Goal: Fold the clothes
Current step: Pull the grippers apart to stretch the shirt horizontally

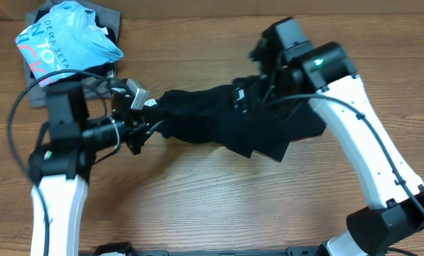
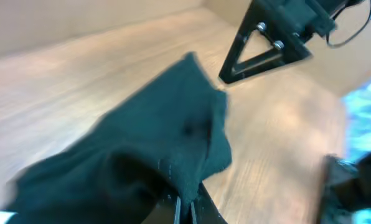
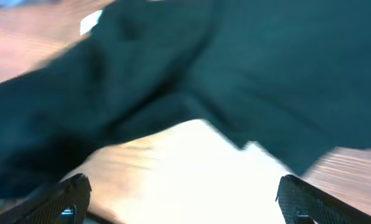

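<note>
The left pincer [image 2: 184,208] is clamped shut on a small pinch of cloth at one end of the black T-shirt [image 1: 219,117]. The right pincer [image 3: 187,198] stands wide open with nothing between its fingers, and the cloth hangs just beyond them. Taking the blue shirt [image 1: 66,39] as the mark, the left pincer sits just down and to the right of it. The T-shirt runs further right from there, and the right pincer hovers over its far end, well apart from the blue shirt. With only one end held, a pull would likely drag the whole shirt into a rope instead of spreading it. So small a pinch of thin cloth could also slip free. A swing back toward the blue shirt might snag it or the grey garment [image 1: 38,89] under it. The T-shirt is soft, limp and matt, narrow and twisted near the grip, widening into a crumpled, ragged-edged heap. The table [image 1: 198,192] beneath is smooth wood grain.
</note>
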{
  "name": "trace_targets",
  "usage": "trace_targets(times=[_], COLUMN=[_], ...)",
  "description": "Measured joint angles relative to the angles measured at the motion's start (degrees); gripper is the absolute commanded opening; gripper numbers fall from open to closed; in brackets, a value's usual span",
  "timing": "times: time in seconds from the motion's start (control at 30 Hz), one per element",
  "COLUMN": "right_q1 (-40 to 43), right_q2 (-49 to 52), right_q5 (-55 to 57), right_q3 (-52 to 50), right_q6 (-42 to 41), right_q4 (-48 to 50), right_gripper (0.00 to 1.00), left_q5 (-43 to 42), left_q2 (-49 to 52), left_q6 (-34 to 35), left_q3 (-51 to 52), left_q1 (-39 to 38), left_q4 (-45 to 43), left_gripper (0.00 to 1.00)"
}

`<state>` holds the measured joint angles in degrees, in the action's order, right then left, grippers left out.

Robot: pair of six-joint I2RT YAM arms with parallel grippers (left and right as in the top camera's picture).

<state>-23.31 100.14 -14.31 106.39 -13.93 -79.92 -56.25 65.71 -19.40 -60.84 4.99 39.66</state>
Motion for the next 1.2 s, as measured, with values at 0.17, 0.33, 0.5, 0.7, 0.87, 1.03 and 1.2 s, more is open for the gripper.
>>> trace_targets(times=[0.17,0.33,0.5,0.7,0.87,1.03,1.2], right_q1=[6.16,11.21,14.01,15.04,15.02,15.02,15.02], right_q2=[0.0,-0.11,-0.35,-0.35,-0.35,-0.35,-0.35], right_q5=[2.71,4.59,7.45,6.29,2.38,-1.36,-2.67], right_q3=[0.0,-0.63,-6.19,-17.88,-27.69,-37.64,-44.19], right_q6=[-0.61,-0.9,-3.06,-5.01,-5.68,-5.95,-7.1], right_q4=[-3.5,-6.8,-3.39,2.14,7.08,15.15,21.92], right_gripper=[1.0,1.0,1.0,1.0,0.88,0.79,0.75], left_q5=[14.29,31.65,42.66,48.46,49.7,50.12,50.1], left_q2=[-9.2,-12.83,-11.23,-9.11,-8.87,-8.79,-8.79], left_q6=[3.15,11.69,18.01,21.44,22.45,22.47,22.49], left_q3=[-2.71,-2.99,-2.99,-2.99,-2.99,-2.99,-2.99], left_q1=[-0.02,-0.02,0.0,-0.02,-0.02,-0.02,-0.02], left_q4=[3.93,6.82,10.32,11.85,11.82,11.85,11.91], left_gripper=[0.04,0.04,0.04,0.04,0.04,0.04,0.04])
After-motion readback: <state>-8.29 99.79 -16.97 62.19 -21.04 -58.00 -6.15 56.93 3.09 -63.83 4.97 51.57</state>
